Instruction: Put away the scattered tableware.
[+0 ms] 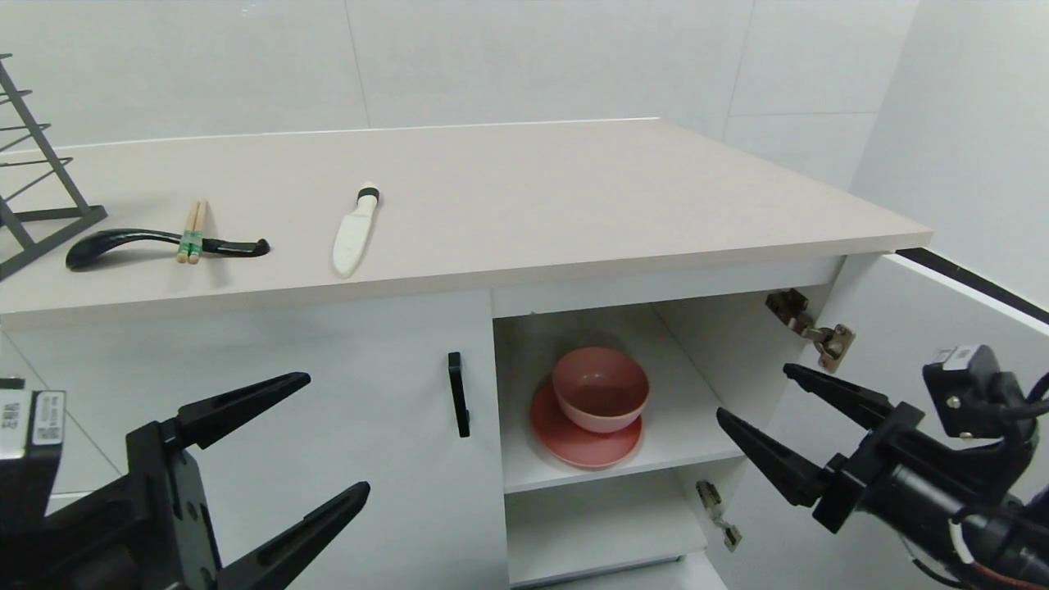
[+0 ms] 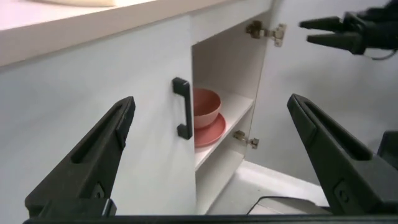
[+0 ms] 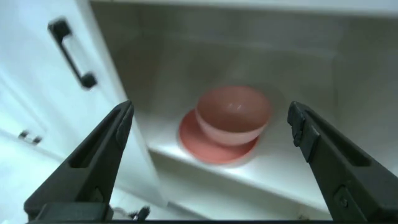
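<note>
A pink bowl (image 1: 601,397) sits on a pink plate (image 1: 585,438) on the upper shelf of the open cabinet (image 1: 697,426); the bowl (image 3: 233,114) and plate (image 3: 214,149) lie ahead of my right gripper (image 3: 211,155). On the countertop (image 1: 533,197) lie a black spoon (image 1: 156,242), a pair of chopsticks (image 1: 193,232) across it, and a white knife (image 1: 355,231). My left gripper (image 1: 328,434) is open and empty in front of the closed left door. My right gripper (image 1: 750,393) is open and empty just outside the cabinet opening, right of the bowl.
The right cabinet door (image 1: 918,328) stands swung open beside my right arm. The closed left door carries a black handle (image 1: 459,393). A dark wire rack (image 1: 33,188) stands at the counter's far left. A lower shelf (image 1: 598,524) sits beneath the plate.
</note>
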Available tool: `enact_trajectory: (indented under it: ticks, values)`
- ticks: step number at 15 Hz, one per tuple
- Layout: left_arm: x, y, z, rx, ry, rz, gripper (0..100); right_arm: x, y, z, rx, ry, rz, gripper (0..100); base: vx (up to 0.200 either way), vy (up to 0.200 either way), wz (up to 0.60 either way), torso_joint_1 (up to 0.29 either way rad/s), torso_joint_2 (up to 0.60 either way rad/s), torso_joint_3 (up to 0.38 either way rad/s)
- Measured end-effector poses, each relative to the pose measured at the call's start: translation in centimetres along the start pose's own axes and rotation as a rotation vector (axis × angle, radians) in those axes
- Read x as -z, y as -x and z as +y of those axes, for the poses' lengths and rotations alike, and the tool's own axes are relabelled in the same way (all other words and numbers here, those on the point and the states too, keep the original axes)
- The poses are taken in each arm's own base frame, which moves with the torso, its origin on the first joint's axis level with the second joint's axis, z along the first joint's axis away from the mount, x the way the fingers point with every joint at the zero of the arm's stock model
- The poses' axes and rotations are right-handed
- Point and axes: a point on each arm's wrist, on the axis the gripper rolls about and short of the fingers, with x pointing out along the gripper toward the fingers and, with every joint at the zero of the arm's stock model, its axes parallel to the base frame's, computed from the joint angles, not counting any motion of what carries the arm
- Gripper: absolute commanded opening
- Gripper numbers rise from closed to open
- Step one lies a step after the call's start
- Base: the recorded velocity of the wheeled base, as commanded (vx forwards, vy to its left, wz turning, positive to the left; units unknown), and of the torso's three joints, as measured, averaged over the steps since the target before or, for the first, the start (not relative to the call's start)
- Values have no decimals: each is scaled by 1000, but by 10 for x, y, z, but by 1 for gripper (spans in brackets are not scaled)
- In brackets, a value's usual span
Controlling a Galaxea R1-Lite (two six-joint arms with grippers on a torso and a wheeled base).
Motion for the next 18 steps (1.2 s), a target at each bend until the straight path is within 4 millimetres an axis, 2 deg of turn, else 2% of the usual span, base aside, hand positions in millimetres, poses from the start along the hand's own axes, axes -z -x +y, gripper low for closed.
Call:
enact_trajectory:
  ticks: [4,9,14,18]
  values:
    - [-6,26,1,-96,79,-5,100,-8,20,-12,92,62,20,100,0,0,0,0,0,0]
    - [-3,67,-7,-287,95,21,100,-3,46,-34,261,32,141,100,0,0,0,0,0,0]
    - [6,100,-26,-480,74,10,100,4,75,-32,312,16,240,100,0,0,0,0,0,0]
    - [27,119,-49,-574,86,36,100,2,103,-24,314,62,216,100,0,0,0,0,0,0]
